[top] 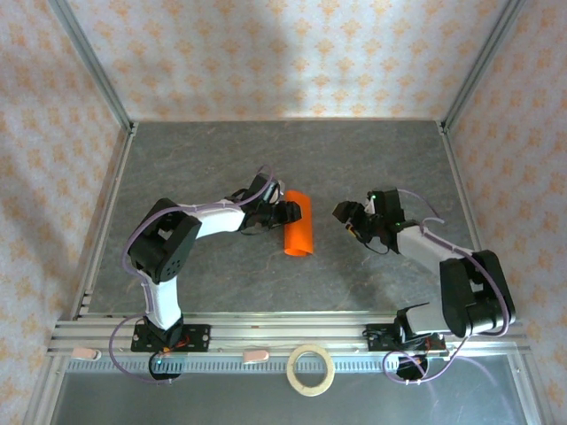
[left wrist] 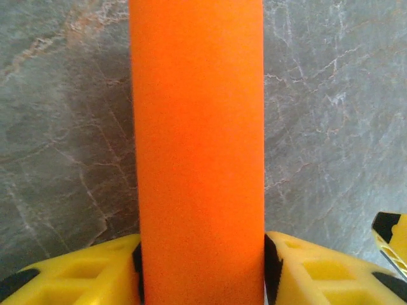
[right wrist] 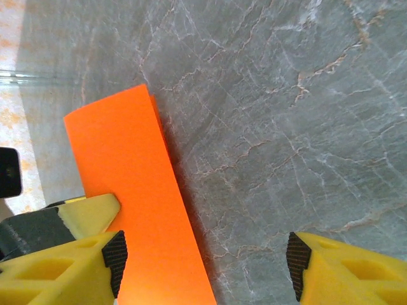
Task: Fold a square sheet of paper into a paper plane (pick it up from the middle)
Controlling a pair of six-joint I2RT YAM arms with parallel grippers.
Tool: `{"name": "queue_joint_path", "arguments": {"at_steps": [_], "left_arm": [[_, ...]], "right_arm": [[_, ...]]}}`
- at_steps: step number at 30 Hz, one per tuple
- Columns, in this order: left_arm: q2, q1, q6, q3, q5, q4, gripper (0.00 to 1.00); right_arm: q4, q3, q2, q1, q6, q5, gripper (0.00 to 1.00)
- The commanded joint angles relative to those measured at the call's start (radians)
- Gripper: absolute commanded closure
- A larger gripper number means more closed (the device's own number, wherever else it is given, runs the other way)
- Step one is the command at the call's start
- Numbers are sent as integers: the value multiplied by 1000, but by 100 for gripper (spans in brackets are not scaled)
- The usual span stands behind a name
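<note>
Straddling one end of the folded orange paper strip point(top: 299, 223), the left gripper point(left wrist: 202, 272) sets a pad point(left wrist: 272, 262) against each long edge, likely to steady the fold; whether it squeezes, cannot tell. Strip lies loosely curled over mid-table point(top: 372, 159). Right gripper point(right wrist: 203, 267) hangs nearby, jaws apart, probably poised to crease.

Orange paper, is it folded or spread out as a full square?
Folded: the orange paper lies as a narrow long strip, not a square, on the table.
</note>
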Motion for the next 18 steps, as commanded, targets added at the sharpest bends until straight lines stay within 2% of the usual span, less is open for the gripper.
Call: {"name": "queue_joint_path", "arguments": {"at_steps": [1,8,15,18], "left_arm": [[8,4,83,45,-50,-92,43],[-13,9,204,81,-109,-207,31],[-11,21,257,101,-165,-276,31],[-19,26,248,83,-183,-266,33]], "right_arm": [[-21,51,16,30,-9,47,31],[1,77,69,88,20,74,31],[55,68,89,113,59,78,31],[65,63,89,116,65,76,36]]}}
